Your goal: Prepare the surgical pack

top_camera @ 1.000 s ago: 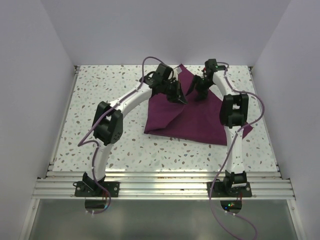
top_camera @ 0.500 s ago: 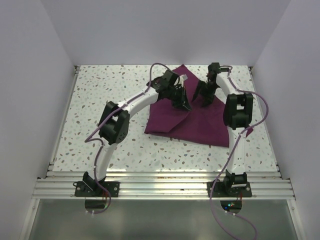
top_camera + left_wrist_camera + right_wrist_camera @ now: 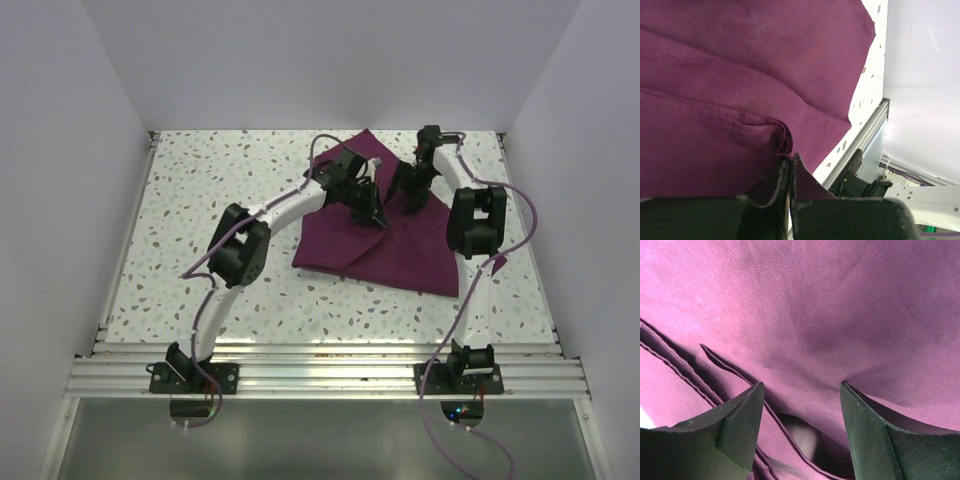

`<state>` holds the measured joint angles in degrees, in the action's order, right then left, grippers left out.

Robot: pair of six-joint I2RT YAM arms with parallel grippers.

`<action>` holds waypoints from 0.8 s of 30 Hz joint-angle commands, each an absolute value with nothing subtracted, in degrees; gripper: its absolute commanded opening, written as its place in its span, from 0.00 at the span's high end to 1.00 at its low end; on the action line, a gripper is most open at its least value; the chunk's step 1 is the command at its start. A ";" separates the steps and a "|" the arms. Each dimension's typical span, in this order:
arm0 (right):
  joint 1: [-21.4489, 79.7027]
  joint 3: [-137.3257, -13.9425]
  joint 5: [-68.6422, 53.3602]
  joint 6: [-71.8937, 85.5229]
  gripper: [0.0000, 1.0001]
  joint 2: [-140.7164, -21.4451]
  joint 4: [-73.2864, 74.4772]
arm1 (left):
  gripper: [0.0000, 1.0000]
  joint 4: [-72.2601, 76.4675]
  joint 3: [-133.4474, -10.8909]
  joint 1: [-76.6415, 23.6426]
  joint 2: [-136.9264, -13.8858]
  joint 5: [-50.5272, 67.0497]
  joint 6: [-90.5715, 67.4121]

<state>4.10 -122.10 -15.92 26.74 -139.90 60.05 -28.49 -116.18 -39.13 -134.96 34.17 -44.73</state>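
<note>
Mid-fold: my left pincer (image 3: 790, 162) clamps a bunched edge of the surgical pack (image 3: 400, 250), which lies a little right of centre on the table (image 3: 200, 190). My right pincer (image 3: 801, 410) gapes, empty, over it. Next I'd let go of that edge.

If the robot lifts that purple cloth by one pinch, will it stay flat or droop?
Probably floppy: the cloth bunches into small pleats where the left fingers pinch it. Likely light for its size, as it looks thin, folded in layers near the right fingers. Pushed, it would likely wrinkle rather than slide whole.
</note>
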 commanded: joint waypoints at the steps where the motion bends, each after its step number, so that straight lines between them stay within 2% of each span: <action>1: 3.96 -121.47 -13.80 25.22 0.33 -144.32 62.23 | 1.00 -25.40 -119.71 -40.52 -135.88 36.47 -46.23; 6: 3.96 -121.46 -13.98 25.14 0.33 -144.32 62.05 | 0.99 -25.75 -119.10 -40.61 -136.67 36.91 -46.23; 9: 3.96 -121.47 -14.24 25.05 0.33 -144.23 62.14 | 0.88 -25.66 -118.57 -40.61 -136.76 37.09 -46.14; 10: 3.96 -121.46 -14.33 24.96 0.33 -144.05 62.14 | 0.79 -25.75 -118.56 -40.61 -136.67 36.92 -45.88; 13: 3.96 -121.29 -14.59 24.78 0.33 -143.44 62.14 | 0.65 -25.93 -118.65 -40.34 -135.53 36.30 -44.74; 16: 4.04 -121.90 -15.38 24.87 0.33 -142.74 62.31 | 0.58 -26.36 -118.48 -39.11 -133.69 35.42 -42.98; 21: 3.87 -124.79 -14.07 25.40 0.33 -140.02 63.10 | 0.55 -29.18 -116.99 -35.51 -129.56 32.70 -37.80; 24: 3.08 -124.02 -9.68 26.89 0.33 -134.49 61.35 | 0.54 -32.07 -116.81 -33.40 -125.17 29.98 -32.10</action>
